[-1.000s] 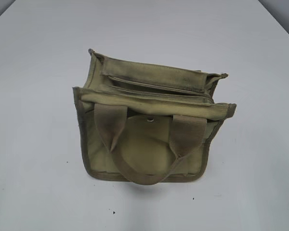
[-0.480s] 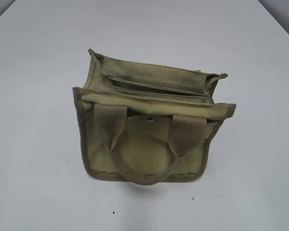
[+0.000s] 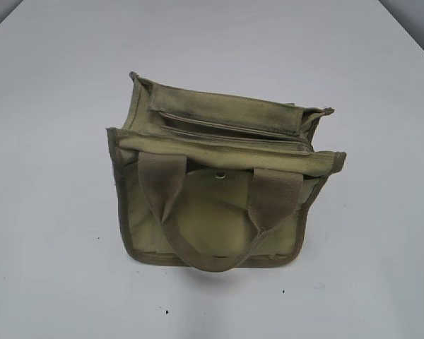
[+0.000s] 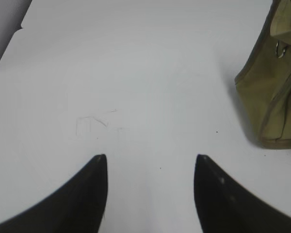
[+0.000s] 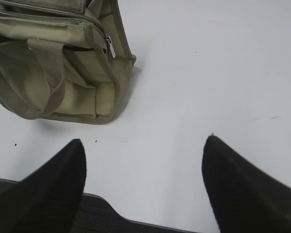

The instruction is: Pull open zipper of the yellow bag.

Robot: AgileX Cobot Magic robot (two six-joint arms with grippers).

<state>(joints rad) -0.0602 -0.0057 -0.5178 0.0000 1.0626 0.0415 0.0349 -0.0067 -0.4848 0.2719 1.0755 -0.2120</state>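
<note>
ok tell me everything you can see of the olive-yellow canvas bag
The small boxy olive-yellow canvas bag stands on the white table, leaning back so its front panel faces the exterior camera. Darker trim edges its sides and base. A wide webbing loop handle hangs down the front, below a round silver snap. Along the top runs a thin zipper line, looking closed, with a silver metal pull tab at the bag's right end. Neither gripper touches it; only the table does.
</note>
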